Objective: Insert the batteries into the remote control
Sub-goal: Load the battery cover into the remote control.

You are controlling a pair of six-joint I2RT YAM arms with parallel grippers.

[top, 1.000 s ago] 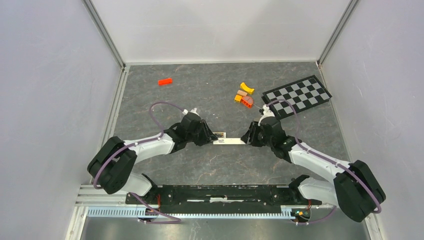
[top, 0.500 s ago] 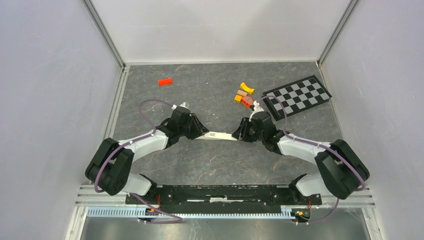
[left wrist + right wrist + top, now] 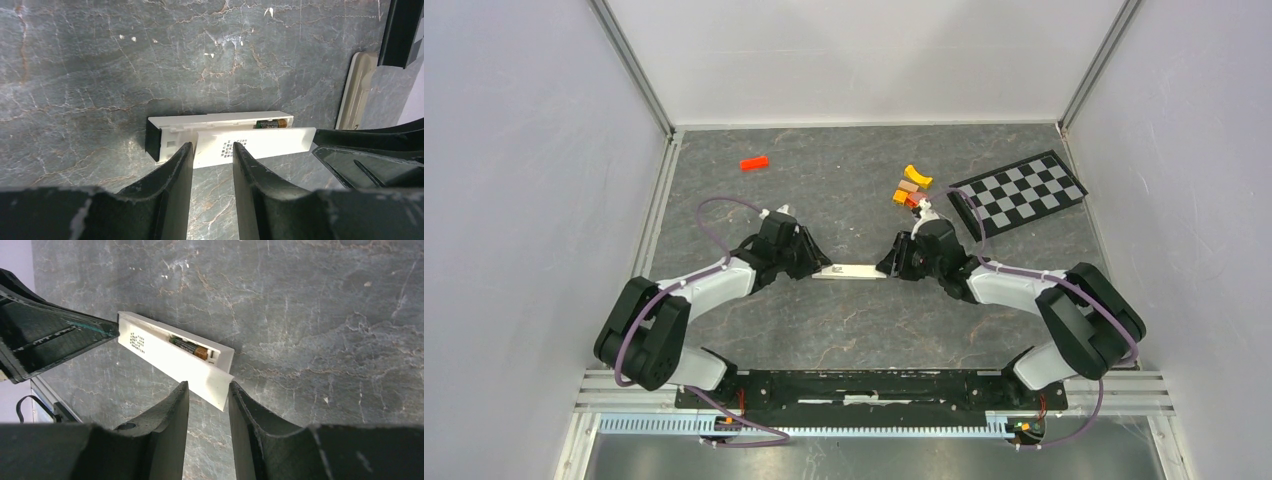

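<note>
The remote control (image 3: 849,271) lies on the grey table between my two grippers. In the left wrist view its white body (image 3: 215,120) has a black left end. One greenish battery (image 3: 272,123) sits in the open recess, and a white printed cover (image 3: 260,142) leans along it. My left gripper (image 3: 212,150) is at the cover's left end with its jaws narrowly apart and that end between them. My right gripper (image 3: 208,387) has the cover's end corner (image 3: 217,385) wedged between its fingers. The battery (image 3: 189,347) also shows there. No other batteries show.
Orange and yellow blocks (image 3: 911,190) lie behind the right gripper. A checkerboard (image 3: 1017,192) lies at the back right. A red block (image 3: 754,162) lies at the back left. Walls close in the table on three sides.
Both grippers have moved away from the bases and to the left. The remote has moved with them, staying between their tips.
</note>
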